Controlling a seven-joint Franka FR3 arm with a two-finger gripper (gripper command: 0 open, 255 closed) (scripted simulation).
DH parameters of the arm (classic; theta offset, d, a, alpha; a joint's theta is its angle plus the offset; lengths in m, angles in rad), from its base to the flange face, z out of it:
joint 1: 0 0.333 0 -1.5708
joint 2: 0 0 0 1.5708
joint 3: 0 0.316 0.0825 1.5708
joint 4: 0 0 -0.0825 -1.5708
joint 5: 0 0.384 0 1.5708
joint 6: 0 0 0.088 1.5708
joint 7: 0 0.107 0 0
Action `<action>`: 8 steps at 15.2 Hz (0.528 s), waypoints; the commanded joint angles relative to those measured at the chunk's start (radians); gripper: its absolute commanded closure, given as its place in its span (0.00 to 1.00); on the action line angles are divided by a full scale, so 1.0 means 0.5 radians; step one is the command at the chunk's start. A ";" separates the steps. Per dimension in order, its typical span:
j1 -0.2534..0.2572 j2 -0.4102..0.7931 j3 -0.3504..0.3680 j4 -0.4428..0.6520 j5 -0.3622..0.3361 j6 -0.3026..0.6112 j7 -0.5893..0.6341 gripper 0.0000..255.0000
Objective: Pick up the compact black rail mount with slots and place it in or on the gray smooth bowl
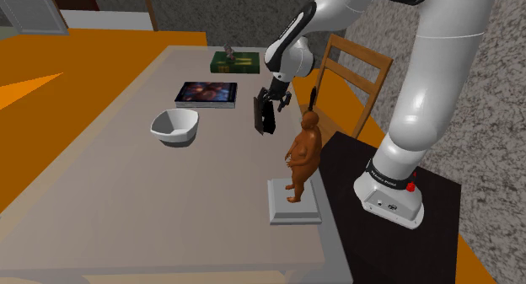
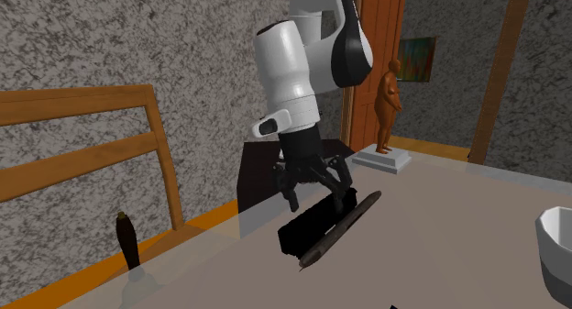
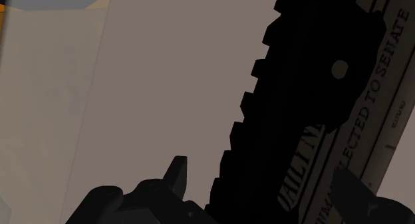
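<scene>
A pale bowl (image 1: 175, 126) sits on the table (image 1: 126, 198). At its 3 o'clock, the gripper (image 1: 266, 106) has its fingers closed on the black mount (image 1: 264, 122), which hangs tilted. At the mount's 5 o'clock stands a brown statue (image 1: 303, 156).

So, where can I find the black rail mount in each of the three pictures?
Shoulder view: centre, the mount hangs in the pincer above the table.
Second exterior view: lower centre, under the pincer.
Wrist view: the toothed black bar clasped in the pincer.
Landmark: the brown statue, right of the mount in both exterior views.
</scene>
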 commanded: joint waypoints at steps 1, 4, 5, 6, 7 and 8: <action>-0.002 0.025 0.009 0.005 0.021 0.019 -0.017 0.00; -0.003 0.025 0.009 0.005 0.021 0.019 -0.017 0.00; -0.003 0.025 0.009 0.005 0.021 0.019 -0.017 0.00; -0.003 0.025 0.009 0.005 0.021 0.019 -0.017 0.00; -0.003 0.025 0.009 0.005 0.021 0.019 -0.017 0.00; -0.003 0.025 0.009 0.005 0.021 0.019 -0.017 1.00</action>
